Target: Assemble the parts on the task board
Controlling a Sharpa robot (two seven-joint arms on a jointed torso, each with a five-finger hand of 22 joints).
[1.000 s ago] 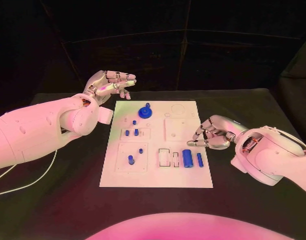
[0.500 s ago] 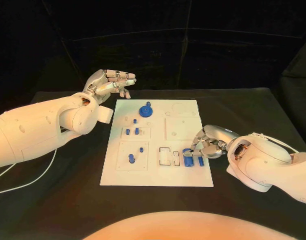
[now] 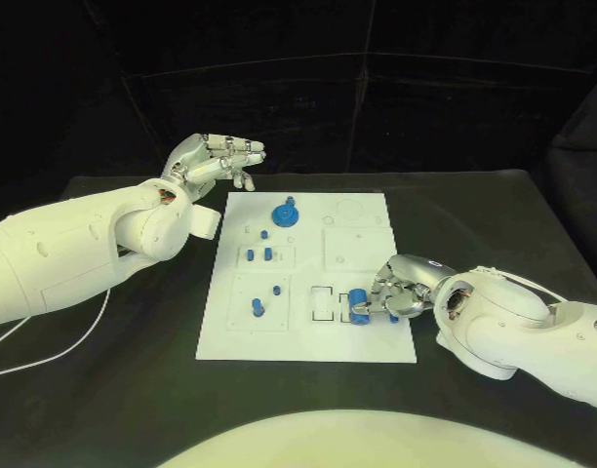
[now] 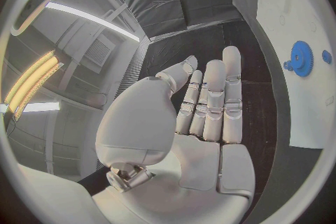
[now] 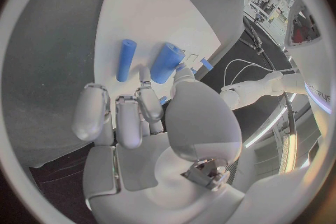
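Blue thick cylinder (image 5: 165, 62) lies on the white task board (image 3: 383, 343) near its right edge, touched by the right hand's (image 3: 394, 290) fingertips; whether it is gripped I cannot tell. Left hand (image 3: 215, 163) hovers off the board, fingers loosely apart, holding nothing.

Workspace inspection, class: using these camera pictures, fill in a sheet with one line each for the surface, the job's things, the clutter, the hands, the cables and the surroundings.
Surface: black table, with the white task board lying flat in its middle.
Job's things: blue gear at the board's far end; small blue pegs standing mid-board; thick blue cylinder and thin blue cylinder lying near the board's right edge.
Clutter: nothing seen.
Hands: left hand raised beyond the board's far left corner, holding nothing; right hand down at the thick blue cylinder, fingertips at it, grip unclear.
Cables: white cable on the table under the left arm.
Surroundings: dark curtain behind the table.
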